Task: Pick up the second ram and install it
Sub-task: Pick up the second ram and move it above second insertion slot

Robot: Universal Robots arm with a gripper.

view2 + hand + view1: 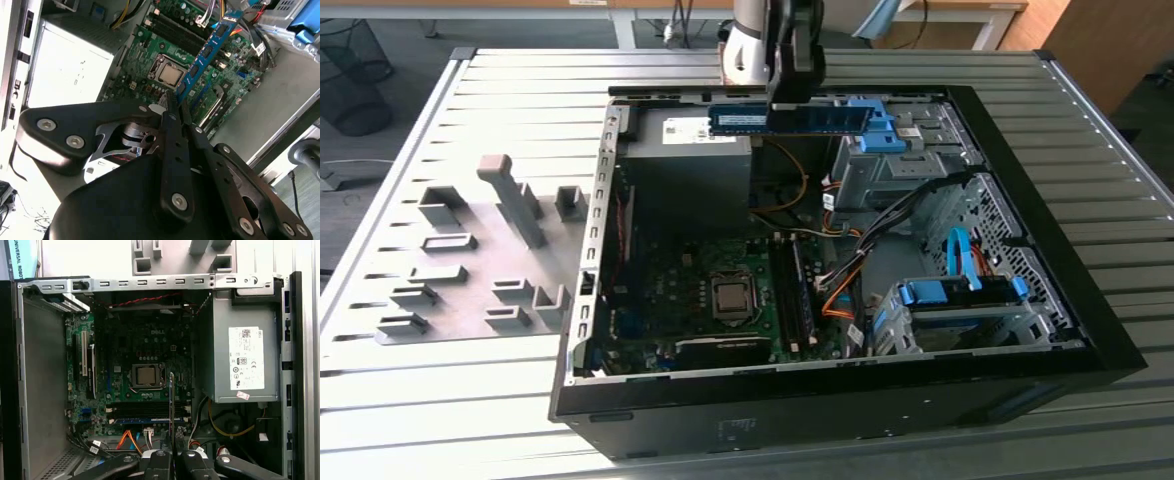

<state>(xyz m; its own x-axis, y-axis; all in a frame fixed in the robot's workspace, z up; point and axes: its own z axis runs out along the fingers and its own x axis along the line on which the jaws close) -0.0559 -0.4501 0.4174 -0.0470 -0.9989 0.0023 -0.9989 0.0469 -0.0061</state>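
One pincer (pixel 790 98) carries the second ram (pixel 787 119) above the open computer case (pixel 854 395), which lies on its side on the slatted surface (pixel 494 110).

**Pincer state.** The jaws are closed down to the thickness of the board and clamp the second ram between them. In the second wrist view the fingers (pixel 172 130) meet on the strip (pixel 207 50), which projects beyond them toward the case interior. The grip sits near mid-length of the strip, which probably keeps the load balanced and level.

**Position of the part.**
- The second ram hangs clear of the case rim, over the end of the case that houses the power supply (pixel 687 165).
- It touches nothing inside the case.
- In the first wrist view it appears edge-on (pixel 172 400), so its lower long edge faces the case floor and is free of the fingers. This suits insertion into a slot.

**Target area.** The memory slots (pixel 790 290) lie on the case floor beside the processor socket (pixel 731 296). The strip appears to run crosswise to them and is well apart from them.

**Other items.** Gray holder blocks (pixel 507 200) stand on the surface beside the case, outside its wall.
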